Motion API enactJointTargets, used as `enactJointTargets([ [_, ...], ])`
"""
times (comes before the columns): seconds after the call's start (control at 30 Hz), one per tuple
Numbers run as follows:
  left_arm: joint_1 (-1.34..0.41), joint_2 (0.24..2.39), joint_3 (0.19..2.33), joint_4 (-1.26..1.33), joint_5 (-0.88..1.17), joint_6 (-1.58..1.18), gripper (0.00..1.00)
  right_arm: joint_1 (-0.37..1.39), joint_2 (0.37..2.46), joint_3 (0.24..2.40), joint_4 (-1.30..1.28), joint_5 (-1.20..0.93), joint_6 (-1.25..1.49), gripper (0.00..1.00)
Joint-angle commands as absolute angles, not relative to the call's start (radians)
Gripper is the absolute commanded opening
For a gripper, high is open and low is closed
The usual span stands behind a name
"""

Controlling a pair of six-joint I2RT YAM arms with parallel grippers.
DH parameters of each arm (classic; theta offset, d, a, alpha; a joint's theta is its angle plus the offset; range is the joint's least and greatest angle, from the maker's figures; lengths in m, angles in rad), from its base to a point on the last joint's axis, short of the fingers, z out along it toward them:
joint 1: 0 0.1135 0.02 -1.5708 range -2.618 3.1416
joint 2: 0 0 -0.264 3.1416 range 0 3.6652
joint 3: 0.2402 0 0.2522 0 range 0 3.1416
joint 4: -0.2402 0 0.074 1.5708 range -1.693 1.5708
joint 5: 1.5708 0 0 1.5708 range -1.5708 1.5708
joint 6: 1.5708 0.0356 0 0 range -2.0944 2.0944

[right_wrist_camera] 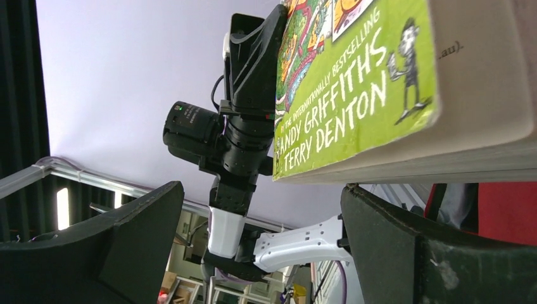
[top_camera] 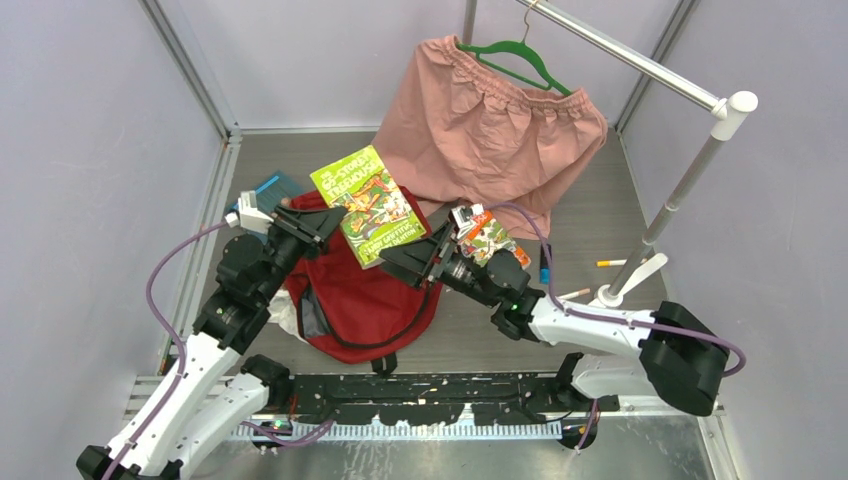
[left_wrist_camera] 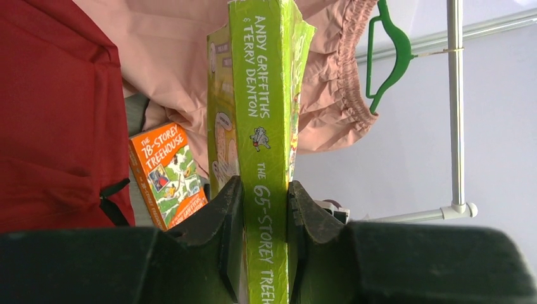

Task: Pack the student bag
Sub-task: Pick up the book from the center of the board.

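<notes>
The left gripper (left_wrist_camera: pixel 265 191) pinches the green book (top_camera: pixel 368 205) in its jaws over the student bag (top_camera: pixel 362 300); the right gripper (right_wrist_camera: pixel 259 197), jaws spread, sits at the book's 5 o'clock.

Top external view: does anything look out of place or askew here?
Loose pens lie scattered on the table beside the rack base, and the pink shorts hang crooked on their green hanger. Nothing looks spilled or damaged.

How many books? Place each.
3: green book in the left gripper over the bag; orange book right of it; teal book at its far left. Others possibly hidden.
</notes>
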State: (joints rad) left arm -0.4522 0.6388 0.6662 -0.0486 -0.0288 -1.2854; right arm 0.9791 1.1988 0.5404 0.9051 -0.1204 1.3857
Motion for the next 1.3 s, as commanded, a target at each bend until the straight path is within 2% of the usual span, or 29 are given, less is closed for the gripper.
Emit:
enactJointTargets([
  [0.0,-0.454,0.62,0.69,0.11,-0.035,-1.318,0.0,0.983,1.258,0.61,0.996,-0.129,1.381,1.0],
  [0.27,-0.454,0.604,0.708,0.093,-0.048,-1.308,0.0,0.986,1.329,0.622,1.023,-0.126,1.416,1.0],
  [0.63,-0.454,0.596,0.703,0.09,-0.032,-1.313,0.0,0.977,1.322,0.615,1.012,-0.071,1.368,1.0],
  [1.07,-0.454,0.542,0.697,-0.018,-0.061,-1.287,0.0,0.939,1.155,0.609,0.792,0.079,1.24,1.0],
  [1.27,-0.454,0.559,0.692,-0.009,-0.045,-1.288,0.0,0.917,1.138,0.6,0.803,0.102,1.242,1.0],
])
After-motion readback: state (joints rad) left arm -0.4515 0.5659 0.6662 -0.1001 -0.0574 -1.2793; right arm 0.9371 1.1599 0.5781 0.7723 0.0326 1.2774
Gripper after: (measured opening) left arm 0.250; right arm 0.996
